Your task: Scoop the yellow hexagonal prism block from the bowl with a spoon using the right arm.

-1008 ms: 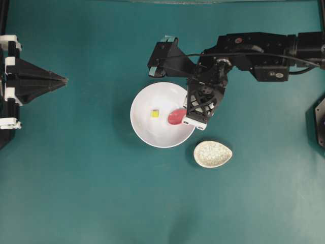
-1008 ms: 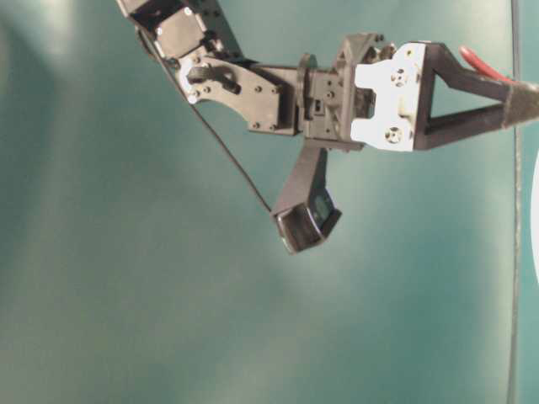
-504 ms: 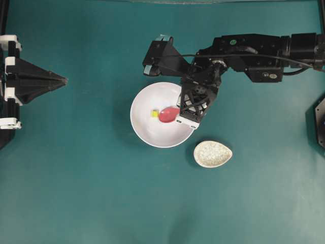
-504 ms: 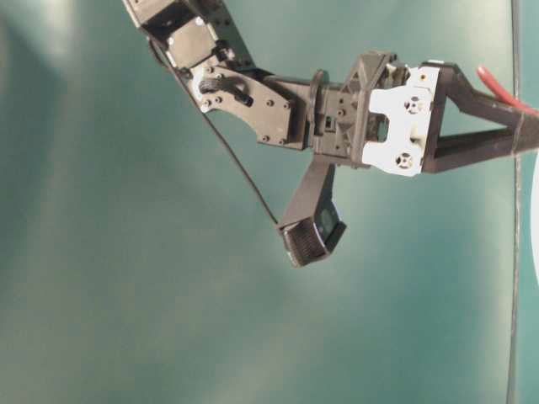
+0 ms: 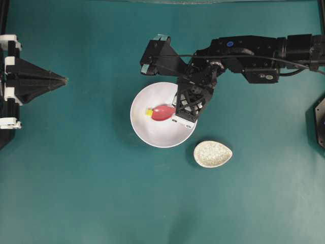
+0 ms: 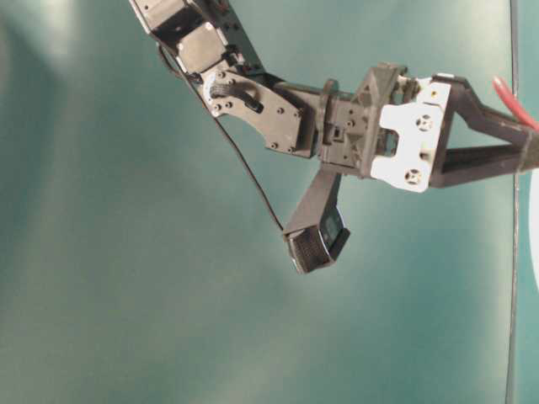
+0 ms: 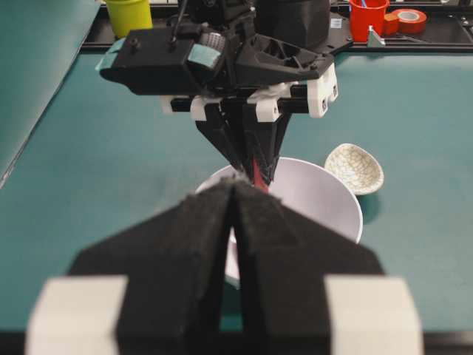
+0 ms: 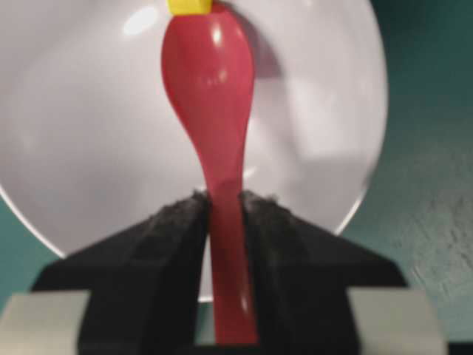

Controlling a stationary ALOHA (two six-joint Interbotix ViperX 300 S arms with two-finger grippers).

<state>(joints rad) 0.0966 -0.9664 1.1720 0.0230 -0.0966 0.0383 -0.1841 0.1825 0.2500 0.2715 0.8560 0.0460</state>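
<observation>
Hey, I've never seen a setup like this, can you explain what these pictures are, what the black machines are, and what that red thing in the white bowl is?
These are four camera views of one two-armed robot on a teal table. One looks straight down, one sits at table level, and one camera rides on each wrist. The right gripper has its fingers shut on a red spoon, seen close up from its own wrist camera. The spoon's tip touches a tiny yellow block inside the white bowl. The left gripper waits at the left edge, shut and holding nothing. A small speckled dish lies beside the bowl. Past the table's far edge stand a yellow cup, a red cup and a tape roll.
</observation>
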